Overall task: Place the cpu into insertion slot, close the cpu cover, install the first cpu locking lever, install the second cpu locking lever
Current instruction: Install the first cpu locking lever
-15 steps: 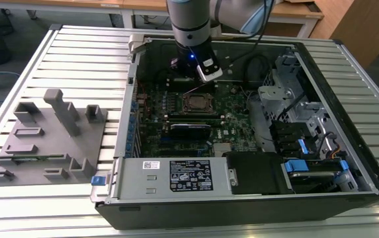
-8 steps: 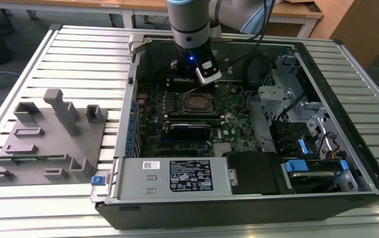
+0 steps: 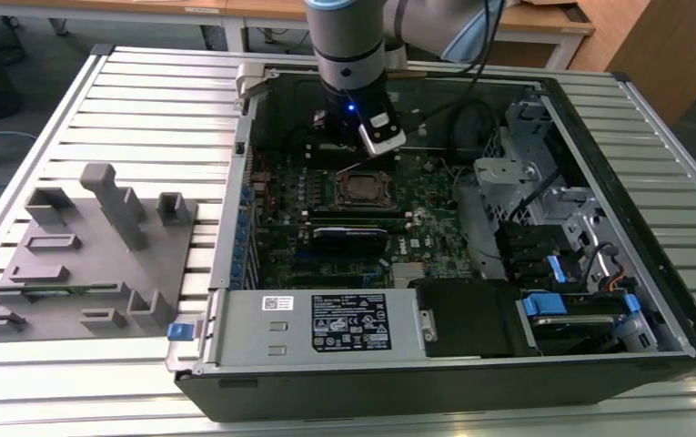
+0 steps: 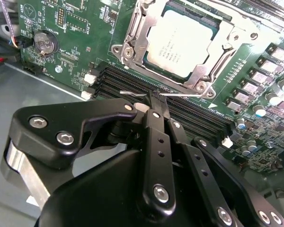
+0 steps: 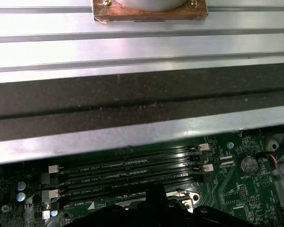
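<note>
Inside the open computer case on the slatted table, we see the cpu seated in its socket on the green motherboard. The cpu cover lies flat around it, its window framing the chip's grey top. In the second wrist view the claw sits just beside the socket, over the black memory slots. Its fingers are drawn narrow and pinch the thin wire locking lever that runs along the socket's edge. In the exterior view the arm stands upright over the board, and a grey fixture rests outside the case, toward the exterior view's left.
</note>
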